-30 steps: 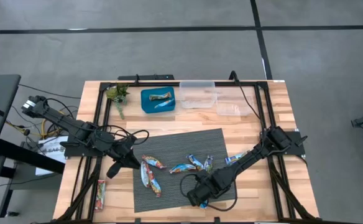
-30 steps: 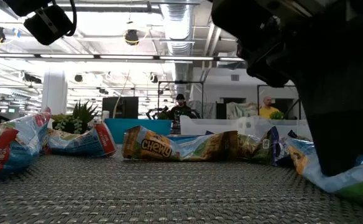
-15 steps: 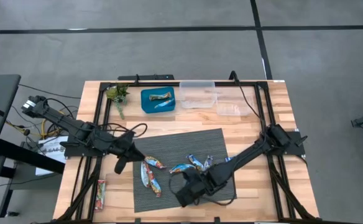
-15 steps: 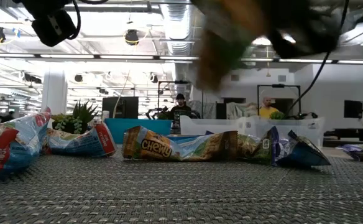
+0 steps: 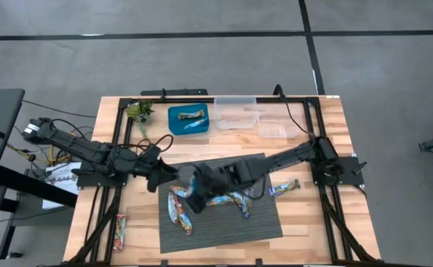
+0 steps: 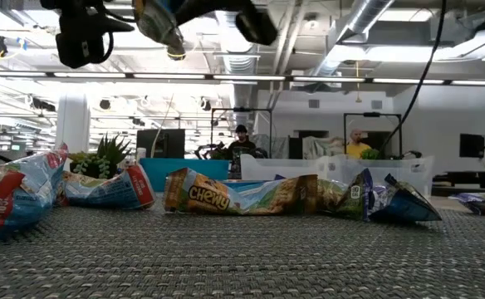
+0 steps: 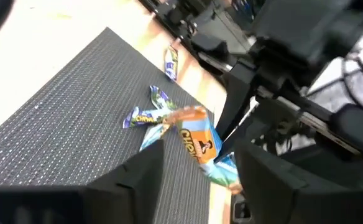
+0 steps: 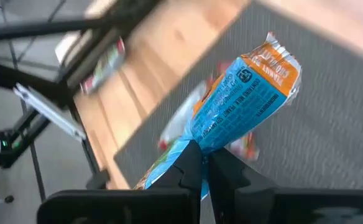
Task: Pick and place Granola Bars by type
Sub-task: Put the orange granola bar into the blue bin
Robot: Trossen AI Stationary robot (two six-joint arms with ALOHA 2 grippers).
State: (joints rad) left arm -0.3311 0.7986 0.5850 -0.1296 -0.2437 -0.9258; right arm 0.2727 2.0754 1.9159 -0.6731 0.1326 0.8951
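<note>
My right gripper (image 8: 201, 163) hangs above the left part of the grey mat (image 5: 224, 222), shut on a blue-and-orange granola bar (image 8: 243, 106). My left gripper (image 7: 201, 163) is open just to the left of it, its fingers pointing at that bar (image 7: 197, 140) and apart from it. Several other granola bars lie flat on the mat (image 5: 179, 211), (image 5: 231, 199). One (image 5: 285, 189) lies on the wood at the right and one (image 5: 120, 230) at the table's left edge. A blue tray (image 5: 173, 126) at the back holds two bars. My right gripper pinches the bar between its two fingers around the middle. The fingers reach across from the table's right side. The bar juts out past the fingertips, its orange end (image 8: 280, 59) free, lifted clear of the mat.
Two clear containers stand at the back beside the blue tray. A small plant (image 5: 140, 113) is at the back left. Black frame rails (image 5: 120, 141) run along the table's sides. People stand in the room beyond the table.
My right gripper has risen from the mat's near right part with the blue-and-orange bar and swung toward the table's left and far side, stopping in front of my left gripper. My left gripper has moved right and toward the far edge, over the mat's left edge.
</note>
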